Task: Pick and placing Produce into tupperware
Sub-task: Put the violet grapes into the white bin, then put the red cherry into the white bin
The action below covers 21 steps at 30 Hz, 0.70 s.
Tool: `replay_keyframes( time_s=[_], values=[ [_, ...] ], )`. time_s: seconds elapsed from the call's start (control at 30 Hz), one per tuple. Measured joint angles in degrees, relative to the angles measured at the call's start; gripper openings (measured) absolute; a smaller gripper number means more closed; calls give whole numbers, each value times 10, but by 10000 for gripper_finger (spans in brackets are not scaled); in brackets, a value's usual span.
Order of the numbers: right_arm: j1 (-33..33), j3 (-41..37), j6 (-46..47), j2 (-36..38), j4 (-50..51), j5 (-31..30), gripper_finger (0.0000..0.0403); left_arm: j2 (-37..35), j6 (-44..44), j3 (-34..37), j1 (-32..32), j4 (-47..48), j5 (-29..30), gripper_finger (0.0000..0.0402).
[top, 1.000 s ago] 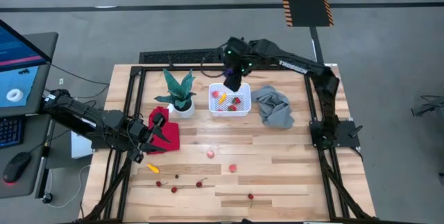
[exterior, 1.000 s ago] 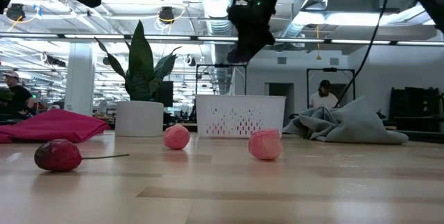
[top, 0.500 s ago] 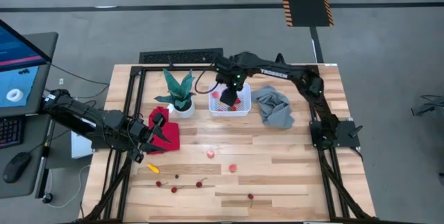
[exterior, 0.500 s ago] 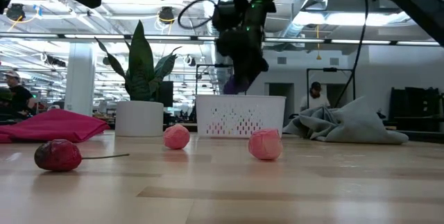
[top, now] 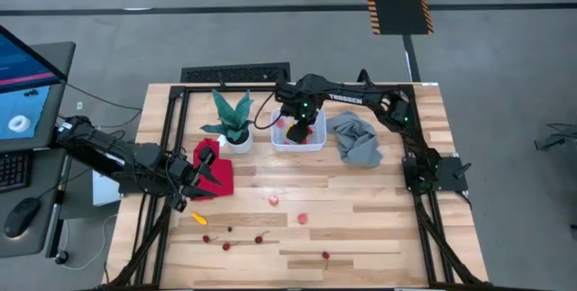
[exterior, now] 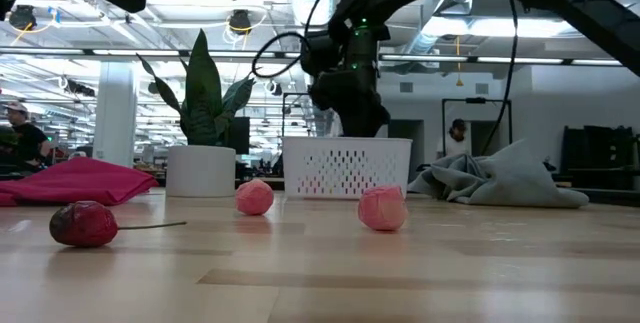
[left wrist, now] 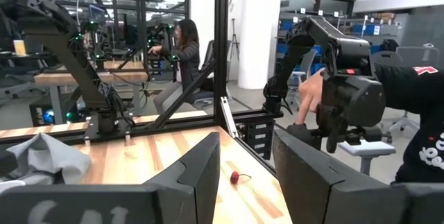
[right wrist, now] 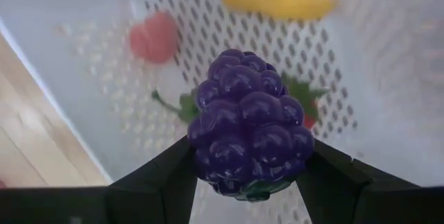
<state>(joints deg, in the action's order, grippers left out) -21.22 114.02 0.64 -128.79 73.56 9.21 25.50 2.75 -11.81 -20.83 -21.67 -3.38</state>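
Nearest the front edge of the desk (top: pixel 361 237), around six o'clock, the loose produce lies scattered: dark red cherries (top: pixel 225 245) with thin stems, a yellow piece (top: pixel 198 219) toward eight o'clock, and two pink balls (exterior: pixel 381 208) nearer the middle. These look like small, light, hard plastic toys; the round ones would probably roll if nudged, so a squeeze across the widest part seems safest. The cherry stem in the low view lies flat along the desk, pointing sideways.

At nine o'clock the left gripper (top: pixel 206 160) waits over the red cloth (top: pixel 216 176), its fingers standing a little apart with nothing between them.

Farther back, at about twelve o'clock, the right gripper (right wrist: pixel 246 182) reaches down into the tupperware (top: pixel 317 142), clamped on the purple grape bunch (right wrist: pixel 246 130). The fingers press its two sides near the green leafy end. The bunch is knobbly, which likely helps the hold, and it appears rigid and light. Its long axis runs out along the fingers, away from the wrist and toward the dotted bottom of the bin, rounded end leading. Below it lie a red strawberry (right wrist: pixel 154 37) and a yellow piece.

Beside the bin stand the potted plant (top: pixel 233 120) at eleven o'clock and a grey cloth (top: pixel 356 142) at one o'clock.
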Motion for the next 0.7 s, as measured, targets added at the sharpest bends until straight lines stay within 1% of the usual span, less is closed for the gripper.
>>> replay_keyframes(
  time_s=[0.07, 0.2, 0.33, 0.47, 0.57, 0.7],
  values=[
    [3, 1, 2, 1, -17, -4, 247, 0, 1, 0, 0, 0, 0, 125],
    [4, 1, 8, 1, -20, -7, 274, 0, 1, 0, 0, 0, 0, 125],
    [3, 1, 9, 1, -21, -37, 304, 0, 2, 0, 0, 0, 0, 125],
    [3, 1, -7, 1, -13, -48, 330, 0, 3, 0, 0, 0, 0, 125],
    [2, 0, -24, 10, 0, -47, 340, 0, 3, 0, 0, 0, 0, 125],
    [2, 0, -35, 39, -1, -46, 340, 0, 2, 0, 0, 1, 4, 125]
  ],
)
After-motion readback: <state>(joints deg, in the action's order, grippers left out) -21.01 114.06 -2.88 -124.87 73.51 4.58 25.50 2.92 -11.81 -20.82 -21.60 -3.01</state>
